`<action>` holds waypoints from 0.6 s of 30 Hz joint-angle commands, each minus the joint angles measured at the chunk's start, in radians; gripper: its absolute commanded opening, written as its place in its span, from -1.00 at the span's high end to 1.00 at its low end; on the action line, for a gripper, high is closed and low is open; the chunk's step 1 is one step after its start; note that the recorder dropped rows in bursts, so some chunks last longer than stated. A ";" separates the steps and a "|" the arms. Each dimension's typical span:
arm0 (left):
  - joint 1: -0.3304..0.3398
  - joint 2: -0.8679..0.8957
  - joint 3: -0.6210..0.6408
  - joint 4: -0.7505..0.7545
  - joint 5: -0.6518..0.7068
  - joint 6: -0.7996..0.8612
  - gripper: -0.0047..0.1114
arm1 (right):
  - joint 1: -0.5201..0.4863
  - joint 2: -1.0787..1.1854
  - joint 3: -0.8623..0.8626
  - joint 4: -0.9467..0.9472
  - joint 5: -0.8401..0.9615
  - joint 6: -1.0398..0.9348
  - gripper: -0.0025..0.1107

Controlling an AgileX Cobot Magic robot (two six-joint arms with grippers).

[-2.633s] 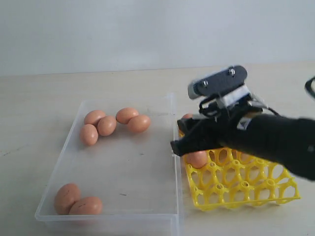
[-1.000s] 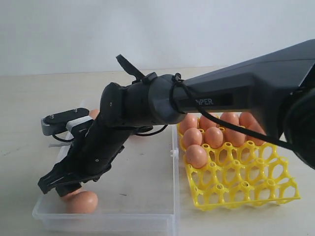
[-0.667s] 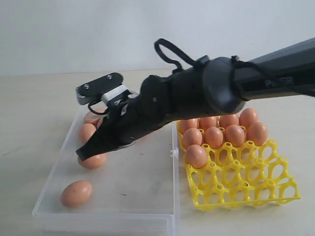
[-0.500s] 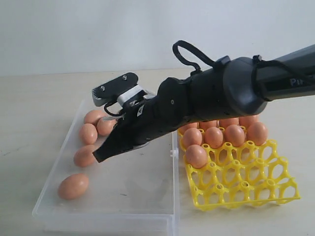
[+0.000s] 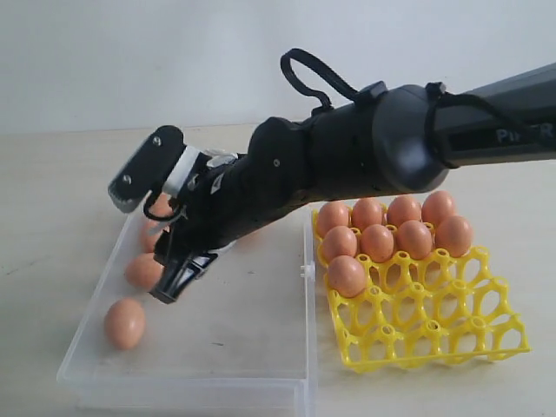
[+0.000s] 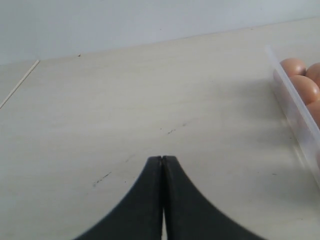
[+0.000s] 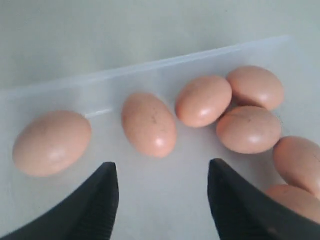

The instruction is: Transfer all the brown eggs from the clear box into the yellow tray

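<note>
Now the right claw (image 7: 161, 171) hangs spread and empty over the clear box (image 5: 261, 347), where loose brown eggs (image 7: 202, 101) lie along its left edge. Centre the jaws on the speckled egg (image 7: 149, 125), lower, squeeze gently, then carry it to the yellow tray (image 5: 434, 339). The left claw (image 6: 162, 167), over the counter (image 6: 100, 100), is pressed together.

Clear box (image 5: 248, 334), lower left: loose brown eggs (image 5: 124, 323) lying along its left wall. Yellow tray (image 5: 434, 356), lower right: nine more seated upright in the far cups.
</note>
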 commanded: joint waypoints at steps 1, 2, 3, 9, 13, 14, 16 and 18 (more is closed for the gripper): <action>-0.006 -0.006 -0.004 -0.002 -0.009 -0.005 0.92 | 0.002 0.061 -0.109 0.075 0.079 0.212 0.00; -0.006 -0.006 -0.004 -0.002 -0.009 -0.005 0.92 | 0.002 0.082 -0.145 0.075 0.142 0.226 0.00; -0.006 -0.006 -0.004 -0.002 -0.009 -0.005 0.92 | 0.002 0.099 -0.184 0.075 0.212 0.230 0.00; -0.006 -0.006 -0.004 -0.002 -0.009 -0.005 0.92 | 0.011 0.203 -0.346 -0.037 0.455 0.153 0.00; -0.006 -0.006 -0.004 -0.002 -0.009 -0.005 0.92 | 0.019 0.225 -0.375 -0.181 0.468 0.021 0.00; -0.006 -0.006 -0.004 -0.002 -0.009 -0.005 0.92 | 0.019 0.228 -0.375 -0.197 0.464 -0.021 0.00; -0.006 -0.006 -0.004 -0.002 -0.009 -0.005 0.92 | 0.019 0.230 -0.375 -0.206 0.450 -0.114 0.00; -0.006 -0.006 -0.004 -0.002 -0.009 -0.005 0.92 | 0.019 0.235 -0.375 -0.206 0.418 -0.194 0.00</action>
